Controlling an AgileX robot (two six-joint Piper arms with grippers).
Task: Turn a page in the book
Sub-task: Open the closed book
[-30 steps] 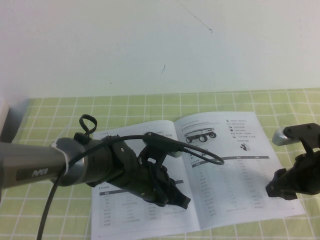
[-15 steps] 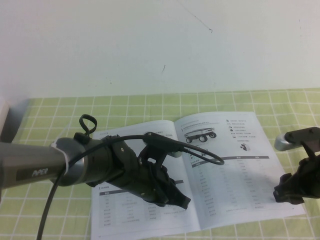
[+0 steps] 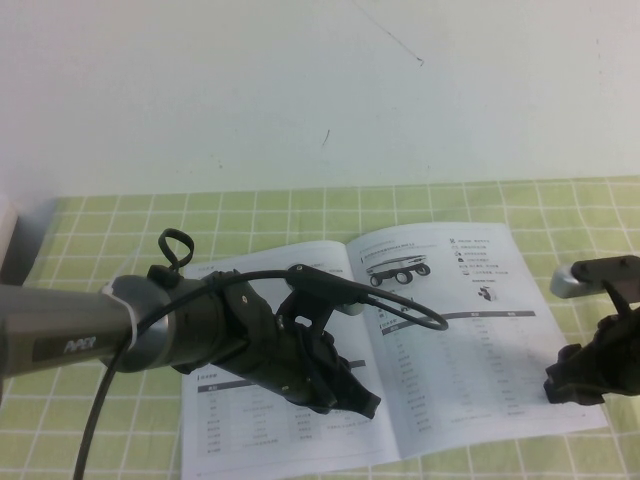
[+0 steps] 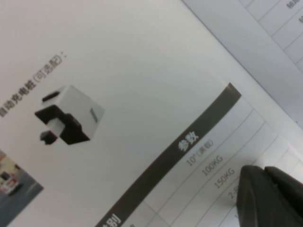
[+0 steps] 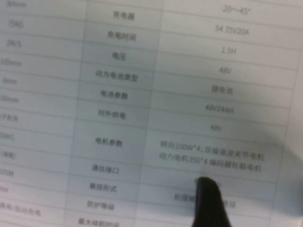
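Note:
The book [image 3: 470, 340] lies open on the green checked cloth, and its right-hand page [image 3: 500, 330] carries a wheeled robot photo above a table. My left gripper [image 3: 360, 403] is shut, its tips resting low on the left-hand sheet near the spine. In the left wrist view the closed left gripper [image 4: 264, 170] sits on a table of figures below a grey header bar [image 4: 189, 142]. My right gripper [image 3: 572, 385] hangs over the outer edge of the right-hand page. The right wrist view shows that page's table [image 5: 189, 94] close up.
The green checked cloth [image 3: 300, 210] covers the table, backed by a white wall [image 3: 300, 90]. A grey object [image 3: 15, 250] stands at the far left edge. The left arm's black cable [image 3: 410, 305] loops over the book's middle.
My right gripper has shifted a little to the right and down along the book's outer edge. The left arm and the book have not moved.

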